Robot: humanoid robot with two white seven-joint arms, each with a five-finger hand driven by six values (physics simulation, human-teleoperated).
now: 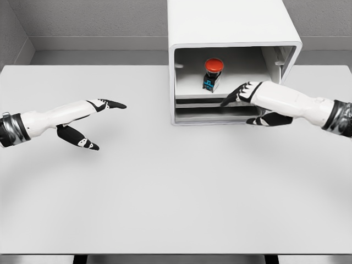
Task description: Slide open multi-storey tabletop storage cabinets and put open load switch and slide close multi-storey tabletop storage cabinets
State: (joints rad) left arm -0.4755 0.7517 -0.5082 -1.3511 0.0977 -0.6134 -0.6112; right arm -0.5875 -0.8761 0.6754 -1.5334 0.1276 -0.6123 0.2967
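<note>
Locate the load switch (pixel 213 74) with its red button cap: it stands upright on the upper level inside the open storage cabinet (pixel 231 33), left of centre. The cabinet sits at the far edge of the desk (pixel 165 198). Note the right hand (pixel 254 98) at the cabinet front, fingers extended and holding nothing, fingertips near the shelf edge just right of the switch. The left hand (pixel 91 118) hovers well apart over the desk, fingers spread, empty.
</note>
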